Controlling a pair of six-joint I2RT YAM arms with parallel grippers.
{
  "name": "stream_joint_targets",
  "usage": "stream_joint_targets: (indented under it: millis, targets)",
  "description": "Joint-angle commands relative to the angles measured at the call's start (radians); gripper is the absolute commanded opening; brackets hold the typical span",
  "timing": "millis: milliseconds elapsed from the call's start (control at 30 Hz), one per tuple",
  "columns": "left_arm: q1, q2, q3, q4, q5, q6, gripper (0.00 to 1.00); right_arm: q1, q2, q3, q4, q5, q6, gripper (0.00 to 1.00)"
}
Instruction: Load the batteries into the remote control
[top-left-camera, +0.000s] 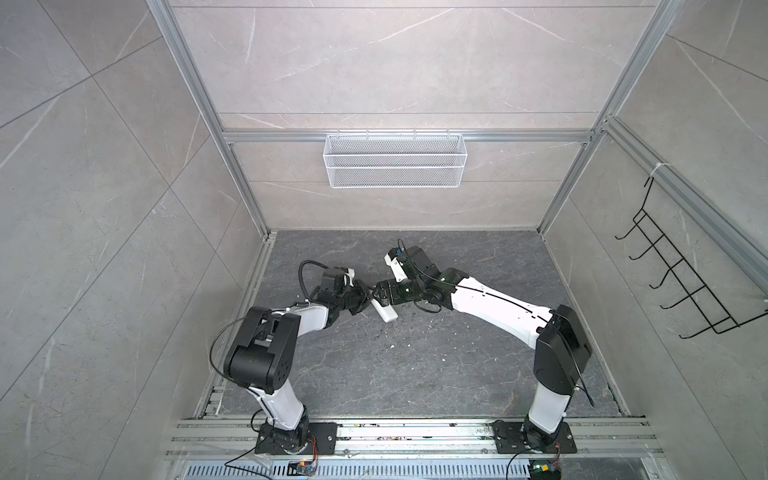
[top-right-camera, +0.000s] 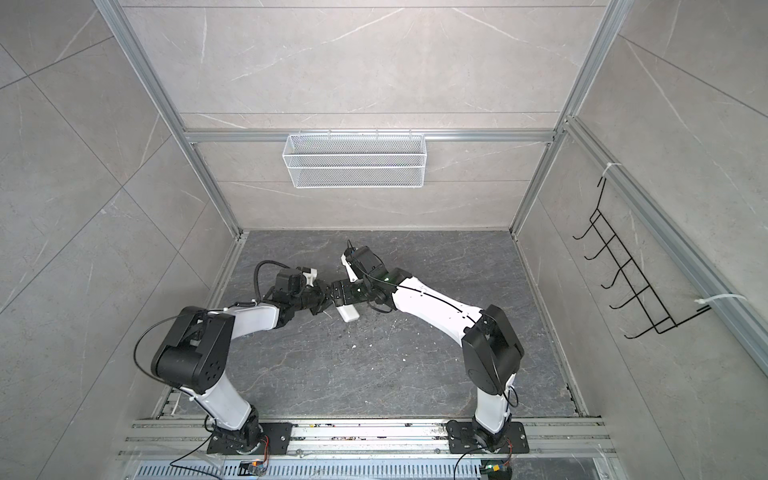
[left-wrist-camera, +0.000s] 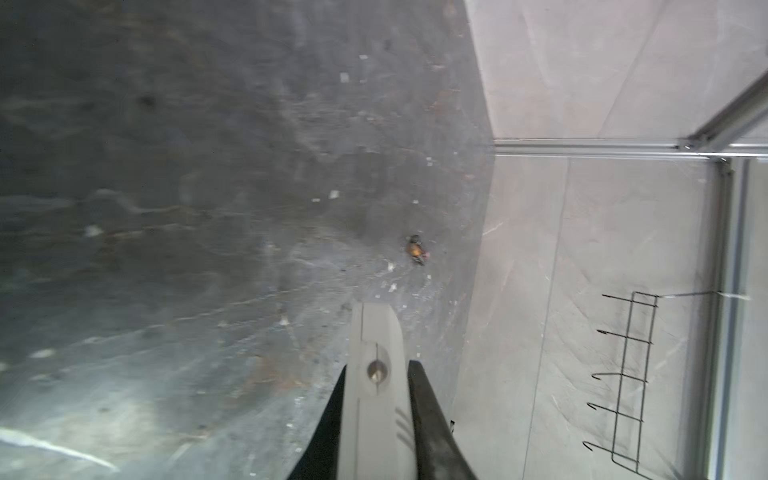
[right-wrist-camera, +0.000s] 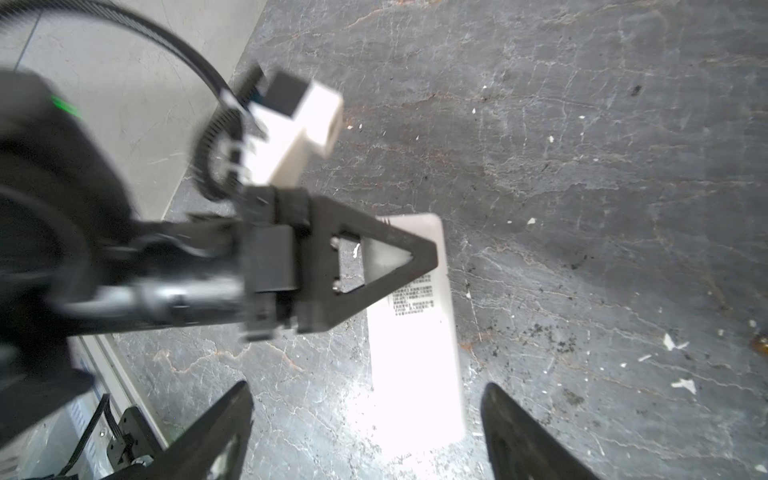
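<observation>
Pinching the remote (right-wrist-camera: 415, 365) by its far end with my left hand (right-wrist-camera: 432, 259); its long axis runs beneath my right hand (right-wrist-camera: 368, 388), spread wide, not touching.

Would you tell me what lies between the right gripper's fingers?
Nothing: the remote's end lies beyond the right gripper's open fingers, touching neither, in the right wrist view.

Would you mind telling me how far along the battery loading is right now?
Done: no loaded battery shows. In hand: the left gripper is shut on the remote control, printed back showing; the right gripper is open, its jaws above the remote, short of its free end. Left: both batteries, which I cannot make out.
</observation>
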Motion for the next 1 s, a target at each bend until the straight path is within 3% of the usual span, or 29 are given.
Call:
stream_joint_targets:
  millis: [0, 167, 333, 433, 667, 967]
  targets:
    - [0.011, 0.034, -0.061, 0.32, -0.002, 0.003, 0.0, 0.002, -0.003, -0.048, 0.046, 0.04, 0.111, 0.86]
    - [0.01, 0.113, -0.186, 0.655, -0.068, 0.033, 0.0, 0.0, -0.066, -0.253, 0.245, 0.079, 0.394, 0.85]
    - [0.023, 0.172, -0.188, 0.78, -0.061, 0.013, 0.0, 0.0, -0.045, -0.398, 0.481, 0.066, 0.612, 0.76]
    - [0.03, 0.165, -0.206, 0.781, -0.103, 0.023, 0.0, 0.002, -0.013, -0.414, 0.521, 0.061, 0.653, 0.69]
    - [0.03, 0.165, -0.322, 0.952, -0.353, 0.037, 0.0, 0.002, 0.035, -0.454, 0.628, 0.07, 0.723, 0.64]
    - [0.032, 0.192, -0.308, 0.952, -0.352, 0.025, 0.0, 0.001, 0.161, -0.42, 0.712, 0.024, 0.802, 0.63]
